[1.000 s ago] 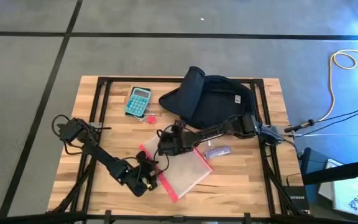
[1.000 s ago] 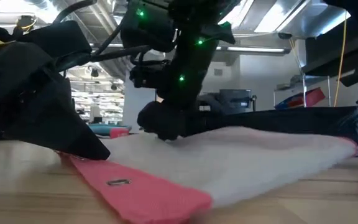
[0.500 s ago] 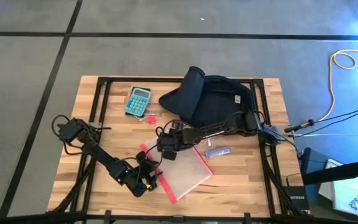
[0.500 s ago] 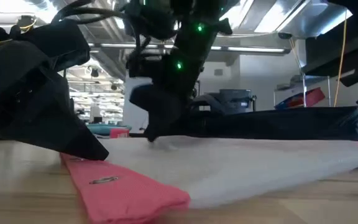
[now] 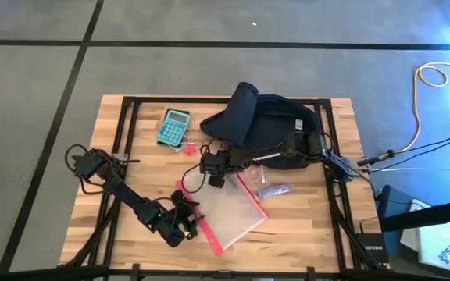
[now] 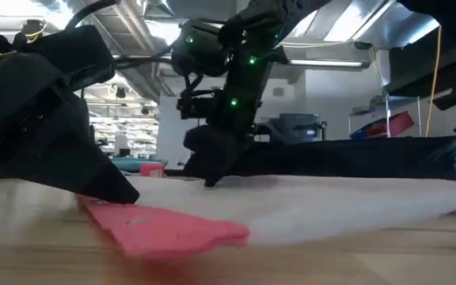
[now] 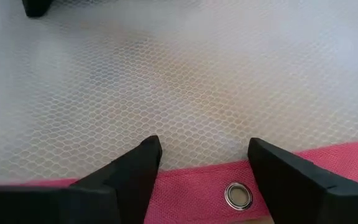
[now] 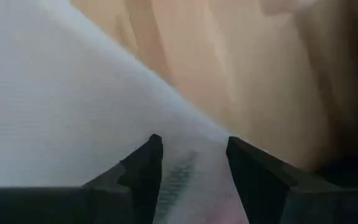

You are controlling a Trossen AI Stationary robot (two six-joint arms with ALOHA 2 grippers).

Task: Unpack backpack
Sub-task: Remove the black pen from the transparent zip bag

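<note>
Moved toward the far side since a second ago, the right gripper (image 5: 213,180) hangs parted over the mesh pouch's (image 5: 229,215) far corner. Left gripper (image 5: 191,228) straddles its pink edge (fingers spread). Navy backpack (image 5: 268,125) lies far right.

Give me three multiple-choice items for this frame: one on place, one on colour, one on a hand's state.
1. Where does the calculator lie?
A. Left of the backpack
B. Inside the pouch
C. On the floor

2. What colour edges the clear mesh pouch?
A. Green
B. Pink-red
C. Yellow

3. How is the left hand set?
A. Shut on the calculator
B. Open over the pouch's edge
C. Out of view

Answers:
1. A, the high view shows the calculator on the table beside the backpack.
2. B, the left wrist view shows a pink-red band with an eyelet.
3. B, its fingers stand apart over the band.
</note>
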